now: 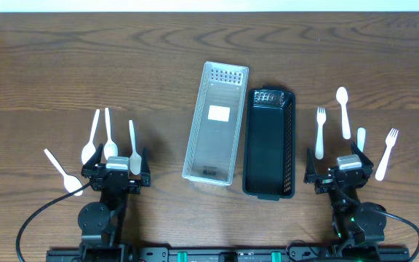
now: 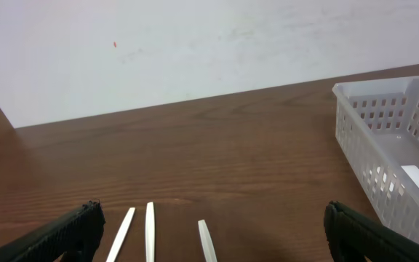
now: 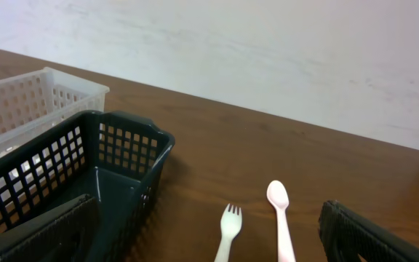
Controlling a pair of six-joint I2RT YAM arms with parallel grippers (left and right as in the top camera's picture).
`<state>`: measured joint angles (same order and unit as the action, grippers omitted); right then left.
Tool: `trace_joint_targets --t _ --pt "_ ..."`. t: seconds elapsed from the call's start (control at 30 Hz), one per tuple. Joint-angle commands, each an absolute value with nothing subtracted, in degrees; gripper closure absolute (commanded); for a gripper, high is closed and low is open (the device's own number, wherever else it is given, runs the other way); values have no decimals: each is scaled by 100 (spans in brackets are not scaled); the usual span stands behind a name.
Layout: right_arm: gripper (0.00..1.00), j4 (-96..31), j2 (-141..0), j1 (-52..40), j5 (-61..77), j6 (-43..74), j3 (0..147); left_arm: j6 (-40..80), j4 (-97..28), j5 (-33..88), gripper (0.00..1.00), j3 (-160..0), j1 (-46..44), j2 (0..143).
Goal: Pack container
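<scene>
L fingers [image 2: 64,236] stand wide apart w/ nothing held, well above the desk [image 1: 49,65]. Btw. them, in the L wrist view, three white handles lie on the wood. Overhead shows they are white plastic spoons [image 1: 110,137], nearly parallel, just in front of the L arm. A 4th spoon [image 1: 62,173] lies slanted at its outer side.

R fingers [image 3: 373,233] are wide too, holding nothing. In front of them lie a white fork [image 1: 320,132] and a longer spoon [image 1: 343,110]. A short spoon [image 1: 361,138] is partly under the R arm, and a 2nd fork [image 1: 386,154] lies slanted farther out.

In the desk's middle, btw. both arms, a clear basket [image 1: 193,138] w/ a white label [image 1: 219,113] on its floor stands just beside a black basket [image 1: 292,145]. The clear one is on the L side, slightly turned.
</scene>
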<state>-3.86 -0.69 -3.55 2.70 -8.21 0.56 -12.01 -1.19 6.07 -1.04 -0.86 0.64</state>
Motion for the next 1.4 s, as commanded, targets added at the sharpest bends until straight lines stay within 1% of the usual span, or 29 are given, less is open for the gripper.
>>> trace_joint_targets --t 0.0,0.1,0.13,0.2,0.27,0.3,0.47,0.63,0.7,0.77,0.87,0.9,0.97,1.03,1.1,1.13,1.2,1.23,1.27,1.3,1.37 --pt "1 -388 -34 -303 346 -659 32 -1173 -320 797 2 -23 -106 71" --pt "1 -410 -126 -301 283 -12 32 -1081 -322 799 2 -23 -106 78" --pt "1 -408 -200 -301 283 318 32 -766 -311 799 2 -25 -106 91" --pt "1 -399 -338 -301 283 952 34 336 -464 799 2 -123 -106 130" --pt "1 -399 -434 -301 283 1267 95 1105 -908 799 2 -401 -106 224" --pt "1 -401 -467 -301 281 1260 163 1214 -1118 799 2 -578 -106 294" --pt "1 -429 -755 -296 252 797 781 941 -1892 794 2 -1949 -106 1142" --pt "1 -873 -1664 -296 123 344 1859 419 -2340 751 2 -3651 -106 2624" --pt "1 -1269 -2246 -296 -10 239 2530 414 -2805 644 2 -4318 -106 3256" --pt "1 -1848 -2862 -296 -64 174 3267 412 -3524 644 2 -5061 -106 3972" --pt "1 -3277 -3833 -296 95 161 4523 412 -4560 644 2 -5924 -106 4803" --pt "1 -3994 -4198 -296 224 163 5026 410 -4930 639 2 -6217 -104 5094" --pt "1 -5000 -4709 -296 322 161 5686 412 -5288 646 2 -6521 -106 5474" --pt "1 -5701 -5111 -296 349 191 6099 443 -5382 650 2 -6589 -106 5728" --pt "1 -5942 -5349 -296 346 211 6149 497 -5465 674 2 -6587 -106 5907" --pt "5 -6005 -5492 -296 333 209 6121 495 -5500 694 2 -6587 -106 5994" --pt "49 -6036 -5780 -296 209 333 6040 495 -5546 690 2 -6587 -106 6141" --pt "72 -6051 -5979 -296 73 607 5981 495 -5561 692 2 -6587 -106 6215" --pt "86 -6071 -6136 -296 -5 827 5933 495 -5579 692 2 -6587 -106 6276" --pt "98 -6084 -6324 -296 -19 1028 5876 495 -5614 692 2 -6587 -106 6344" --pt "99 -6097 -6698 -296 -5 1354 5782 495 -5701 692 2 -6587 -106 6460"
